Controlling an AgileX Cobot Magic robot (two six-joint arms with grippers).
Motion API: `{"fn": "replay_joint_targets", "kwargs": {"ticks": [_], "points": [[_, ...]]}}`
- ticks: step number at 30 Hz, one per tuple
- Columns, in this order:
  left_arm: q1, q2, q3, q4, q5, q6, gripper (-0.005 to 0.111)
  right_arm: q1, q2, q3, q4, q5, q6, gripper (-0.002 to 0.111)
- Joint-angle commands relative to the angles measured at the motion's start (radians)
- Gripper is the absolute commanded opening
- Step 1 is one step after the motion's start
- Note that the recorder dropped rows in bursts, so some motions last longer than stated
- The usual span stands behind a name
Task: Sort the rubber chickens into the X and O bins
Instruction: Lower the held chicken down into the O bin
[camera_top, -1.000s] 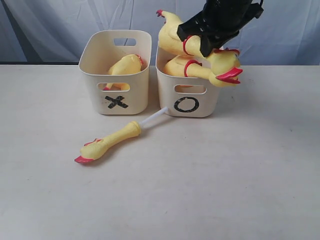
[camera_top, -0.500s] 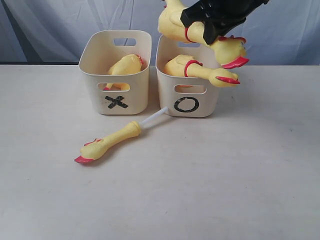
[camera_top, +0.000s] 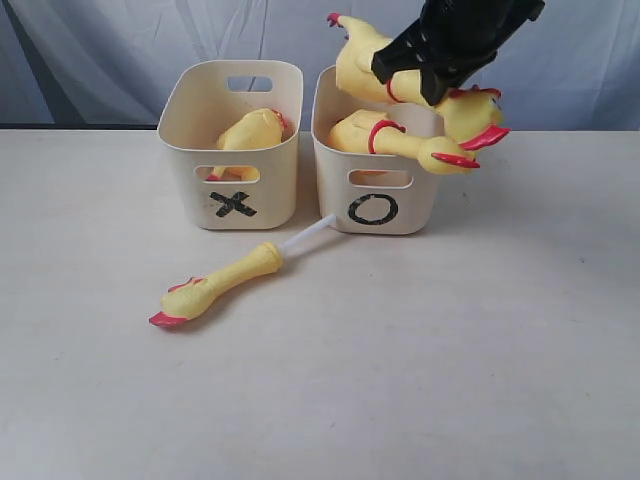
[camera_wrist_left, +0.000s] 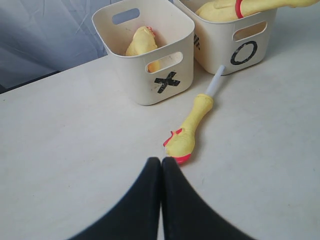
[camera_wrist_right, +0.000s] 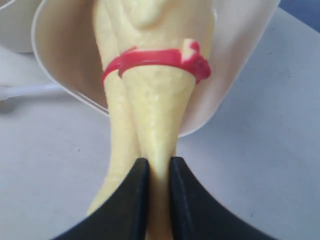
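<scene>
The right gripper (camera_wrist_right: 159, 164) pinches a rubber chicken (camera_wrist_right: 157, 100) by the neck above the O bin (camera_top: 412, 205), where a second chicken (camera_top: 395, 140) lies with its head over the 3 o'clock rim. Step in hand, as judged: the drop into O; the next move calls for lowering and spreading the jaws so the body lands inside. The left gripper (camera_wrist_left: 161, 167) is pressed together, empty, over the table (camera_wrist_left: 60, 150); the leg-shaped piece (camera_top: 225, 282) lies unsorted at 7 o'clock of the O bin.
</scene>
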Motion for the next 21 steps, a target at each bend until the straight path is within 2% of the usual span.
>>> {"fn": "replay_joint_targets", "kwargs": {"ticks": [1,21], "points": [[-0.001,-0.007,0.001,0.002,-0.014,-0.005,0.0,-0.005,-0.007,-0.001,-0.085,-0.021,0.01,-0.001],[-0.001,-0.007,0.001,0.002,-0.026,-0.005,0.0,-0.005,0.041,-0.001,-0.172,-0.021,0.012,-0.001]]}}
